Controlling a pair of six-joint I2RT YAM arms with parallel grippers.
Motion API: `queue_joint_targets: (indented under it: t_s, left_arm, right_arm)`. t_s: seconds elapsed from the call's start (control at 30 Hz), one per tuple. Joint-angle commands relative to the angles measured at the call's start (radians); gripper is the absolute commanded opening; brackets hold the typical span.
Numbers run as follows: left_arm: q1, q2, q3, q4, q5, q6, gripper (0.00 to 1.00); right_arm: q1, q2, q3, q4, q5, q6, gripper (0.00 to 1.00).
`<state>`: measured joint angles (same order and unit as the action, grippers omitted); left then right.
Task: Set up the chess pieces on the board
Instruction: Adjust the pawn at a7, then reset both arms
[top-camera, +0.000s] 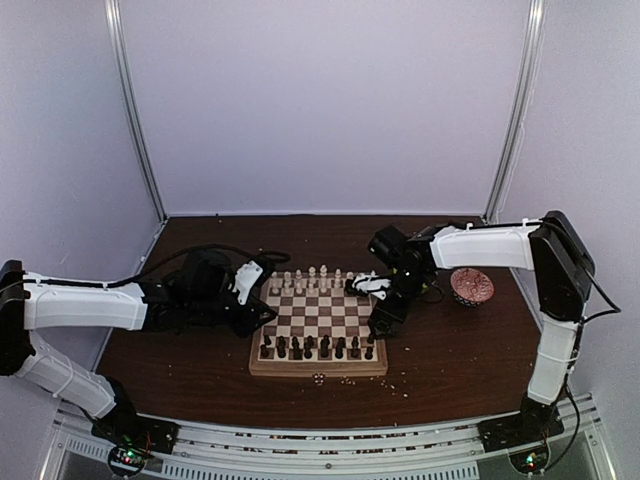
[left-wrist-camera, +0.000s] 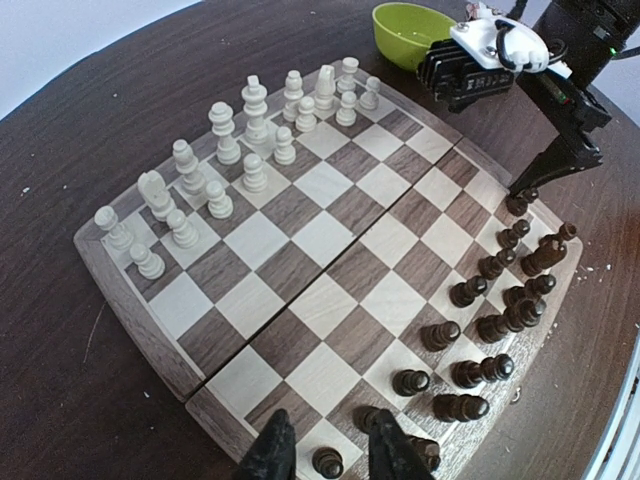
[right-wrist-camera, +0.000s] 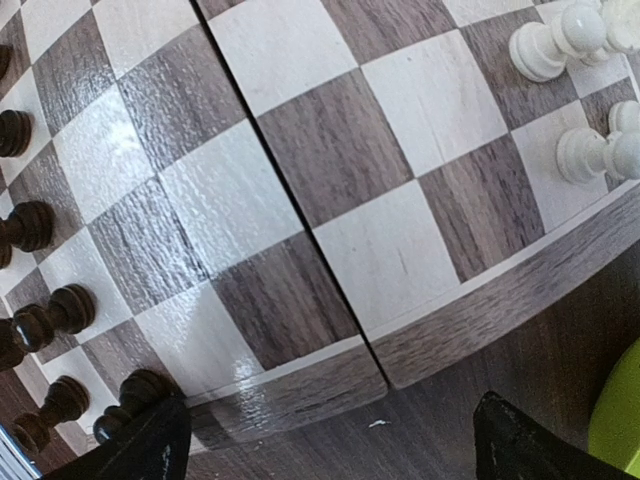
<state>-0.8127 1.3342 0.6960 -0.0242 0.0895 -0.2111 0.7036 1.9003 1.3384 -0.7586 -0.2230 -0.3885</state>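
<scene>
**Surface.** A dark brown wooden table (top-camera: 200, 370) is recorded, scattered with pale crumbs (top-camera: 350, 381) along its near side. The board (top-camera: 320, 318) lies flat at the middle of it, a seam running across its centre.

**Room.** The table is enclosed by plain pale walls (top-camera: 320, 100). Two metal posts (top-camera: 133, 110) are seen at the back corners.

**Left gripper** (left-wrist-camera: 330, 455). The fingers (left-wrist-camera: 272, 452) are held apart, low over the board's near corner. A dark pawn (left-wrist-camera: 327, 462) stands between them, and a gap is visible on each side of it; nothing is grasped. The dark brown pieces (left-wrist-camera: 490, 325) are crowded along the edge ahead and to the right of this gripper. All appear to stand upright. The cream-white pieces (left-wrist-camera: 215, 165) are ranked in two rows at the far left edge. A lime-green bowl (left-wrist-camera: 405, 35) sits off the board's far corner.

**Right gripper** (right-wrist-camera: 330, 450). The jaws are spread wide and are empty. They are held just above the board's side rim, with bare table directly beneath. One dark piece (right-wrist-camera: 140, 390) is noted close beside one finger (right-wrist-camera: 145, 445). A red patterned bowl (top-camera: 471, 287) stands on the table, well apart from the board, on this gripper's outer side.
</scene>
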Motion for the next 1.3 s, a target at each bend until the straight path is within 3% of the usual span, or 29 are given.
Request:
queue_joint_targets:
  t_s: [0.0, 0.37, 0.5, 0.8, 0.83, 0.87, 0.97, 1.07, 1.17, 1.27]
  left_arm:
    - [-0.006, 0.003, 0.013, 0.043, 0.006, -0.011, 0.29]
    - [-0.005, -0.004, 0.019, 0.038, -0.016, -0.015, 0.29]
    - [-0.001, -0.04, 0.091, -0.079, -0.12, 0.012, 0.34]
    - [0.067, -0.05, 0.461, -0.442, -0.288, 0.106, 0.57]
    - [0.075, -0.052, 0.501, -0.46, -0.32, 0.118, 0.67]
    - [0.08, -0.052, 0.547, -0.474, -0.351, 0.125, 0.95]
    - [0.103, -0.054, 0.626, -0.482, -0.454, 0.133, 0.98]
    - [0.134, -0.033, 0.719, -0.52, -0.595, 0.108, 0.98]
    - [0.151, -0.006, 0.788, -0.538, -0.684, 0.124, 0.98]
    - [0.155, -0.009, 0.754, -0.478, -0.723, 0.145, 0.98]
  right_arm:
    - [0.019, 0.019, 0.024, -0.011, -0.007, -0.006, 1.0]
    - [0.021, 0.007, 0.033, -0.008, 0.041, 0.01, 1.0]
    - [-0.037, -0.069, 0.056, -0.029, 0.056, 0.005, 1.0]
    - [-0.227, -0.393, 0.113, -0.032, 0.015, 0.012, 1.0]
    - [-0.246, -0.433, 0.117, -0.012, 0.022, 0.016, 1.0]
    - [-0.265, -0.471, 0.124, 0.002, 0.029, 0.019, 1.0]
    - [-0.315, -0.581, 0.125, 0.074, 0.072, 0.062, 1.0]
    - [-0.361, -0.69, 0.069, 0.211, 0.231, 0.215, 0.99]
    - [-0.409, -0.719, 0.066, 0.225, 0.196, 0.243, 0.99]
    - [-0.412, -0.743, -0.022, 0.298, 0.24, 0.326, 0.99]
